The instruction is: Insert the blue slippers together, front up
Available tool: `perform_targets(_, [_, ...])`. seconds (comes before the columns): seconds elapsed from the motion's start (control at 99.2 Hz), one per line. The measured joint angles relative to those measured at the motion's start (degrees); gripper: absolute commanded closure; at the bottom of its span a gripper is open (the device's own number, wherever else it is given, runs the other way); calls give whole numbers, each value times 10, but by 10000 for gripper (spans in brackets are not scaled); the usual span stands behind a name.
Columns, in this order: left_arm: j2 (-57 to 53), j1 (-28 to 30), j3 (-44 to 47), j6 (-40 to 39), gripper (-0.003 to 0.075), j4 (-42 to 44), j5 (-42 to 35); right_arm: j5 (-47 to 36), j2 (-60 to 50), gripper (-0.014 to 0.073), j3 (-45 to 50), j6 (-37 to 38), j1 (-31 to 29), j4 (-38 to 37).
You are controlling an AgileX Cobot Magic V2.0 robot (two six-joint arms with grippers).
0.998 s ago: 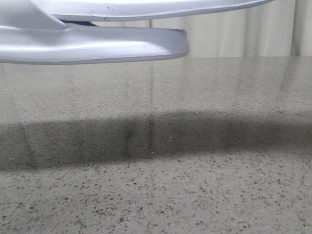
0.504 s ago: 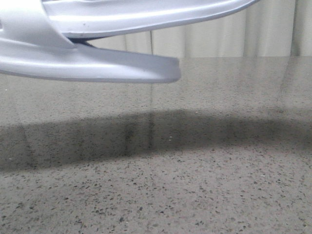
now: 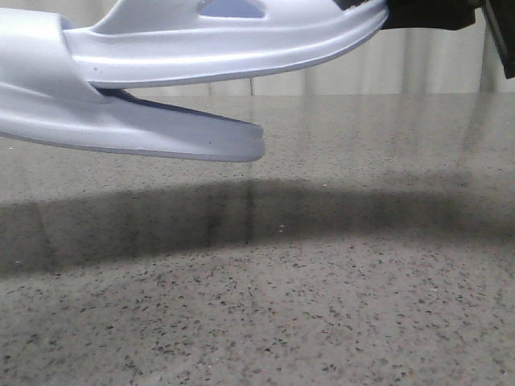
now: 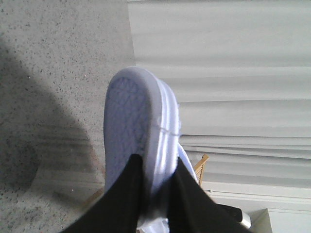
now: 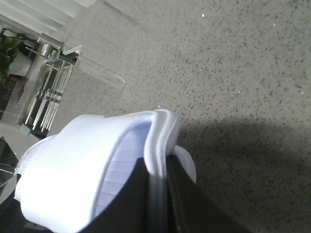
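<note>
Two pale blue slippers hang above the table at the upper left of the front view. The upper slipper (image 3: 225, 44) shows its triangular side cut-out and runs right to my right gripper (image 3: 426, 12), a dark shape at the top edge. The lower slipper (image 3: 137, 129) lies under it, its free end pointing right; their left ends meet at a wide strap (image 3: 32, 48). My left gripper (image 4: 158, 162) is shut on the edge of a slipper (image 4: 129, 121), sole showing. My right gripper (image 5: 158, 162) is shut on the rim of a slipper (image 5: 73, 170), footbed ribs showing.
A speckled grey stone tabletop (image 3: 322, 305) lies below, crossed by a dark shadow band (image 3: 241, 217). Pale curtains (image 3: 402, 64) hang behind it. Past the table's edge stand a metal rack (image 5: 48, 92) and a plant (image 5: 9, 48).
Both slippers have dropped lower in the front view and tilted. The lower slipper's free end has moved left and down. The upper slipper's cut-out and my right gripper have come into view.
</note>
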Motion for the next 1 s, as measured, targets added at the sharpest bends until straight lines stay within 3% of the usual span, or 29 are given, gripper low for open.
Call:
perform_targets(0.111, [0, 0, 0, 8, 704, 0, 6, -26, 0, 696, 0, -30, 4, 1])
perform_targets(0.202, [0, 0, 0, 12, 704, 0, 10, -42, 0, 642, 0, -50, 9, 0])
perform_targets(0.443, [0, 0, 0, 12, 704, -2, 25, -61, 0, 278, 0, -75, 12, -7])
perform_targets(0.584, [0, 0, 0, 12, 704, -4, 38, -65, -1, 130, 0, -80, 17, -25])
perform_targets(0.826, [0, -1, 0, 12, 704, -15, 48, -131, -80, 96, 0, -80, 22, -80])
perform_targets(0.998, [0, -1, 0, 12, 704, -16, 46, -229, -147, 96, 0, -81, 22, -118])
